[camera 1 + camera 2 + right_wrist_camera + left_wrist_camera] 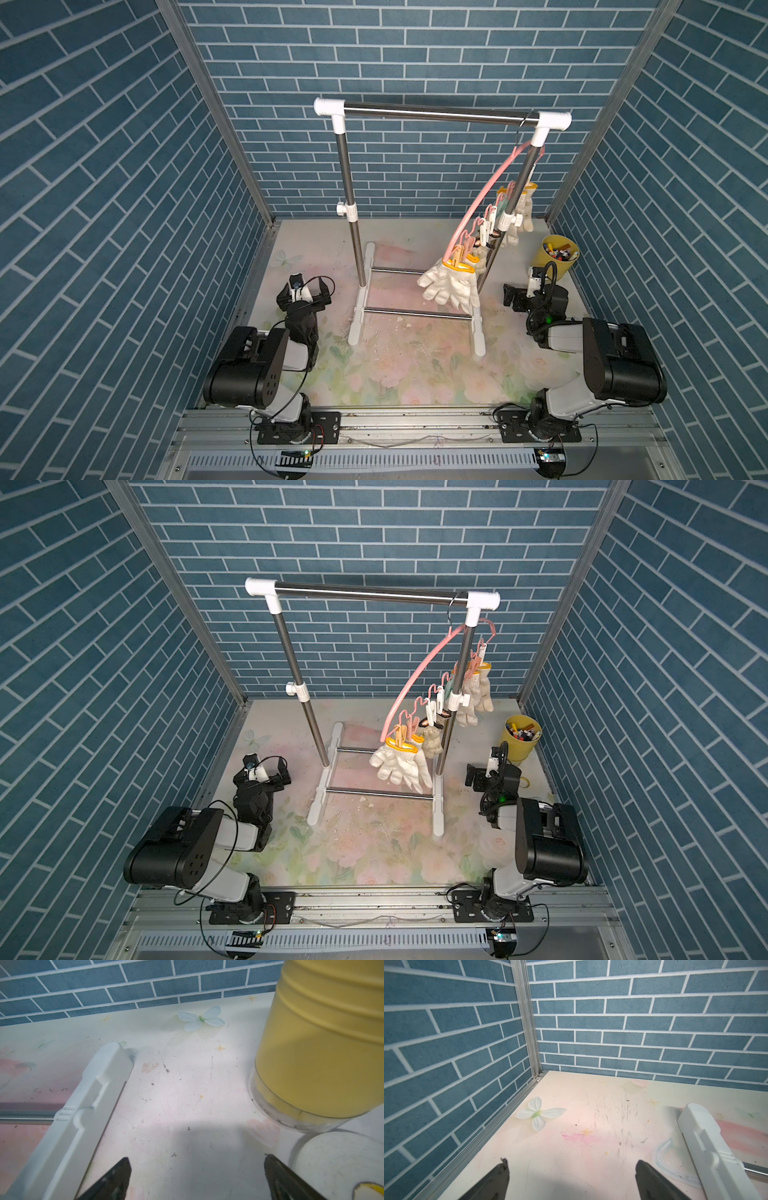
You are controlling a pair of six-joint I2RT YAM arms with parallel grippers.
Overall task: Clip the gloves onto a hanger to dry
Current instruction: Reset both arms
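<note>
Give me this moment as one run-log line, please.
gloves: clipped on hanger | left tool: open, empty | right tool: open, empty, near yellow bucket

In both top views the pink hanger (484, 193) (409, 679) hangs by its thin dark hook from the right end of the rack bar (436, 112). Its arc tilts steeply, with the low end toward the near left, and small pastel clips dangle along it. The near gloves (451, 282) (401, 762), white with yellow cuffs, are clipped at the low end, fingers splayed downward. Just behind them hangs a brownish stained glove (432, 739), seemingly clipped too. The far gloves (525, 212) (478, 692) hang from the high end.
</note>
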